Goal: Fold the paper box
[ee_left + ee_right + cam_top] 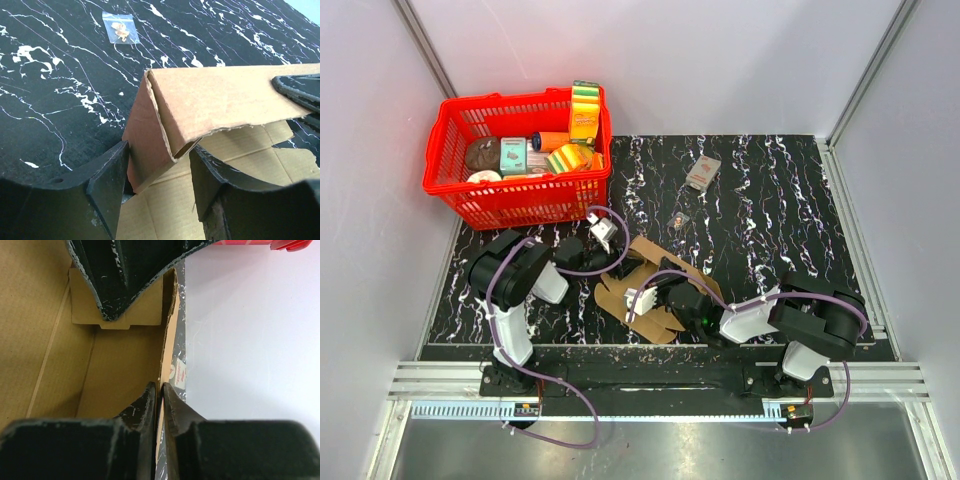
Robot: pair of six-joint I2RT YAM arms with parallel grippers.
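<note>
The paper box [658,268] is a brown cardboard sheet, partly folded, lying on the black marbled table between the two arms. My left gripper [604,238] reaches it from the left. In the left wrist view its jaws [159,150] straddle a doubled-over wall of the paper box [215,100], and the fold fills the gap between both fingers. My right gripper [642,298] comes in from the right. In the right wrist view it [160,386] pinches a thin upright wall of the paper box [120,365] edge-on. The left gripper's fingers [120,280] show at the far end of that wall.
A red basket [530,202] full of packaged goods stands at the back left. A small grey-and-red packet [702,172] lies at the back centre. A small clear bag [680,218] [120,27] lies just beyond the box. White walls enclose the table on three sides.
</note>
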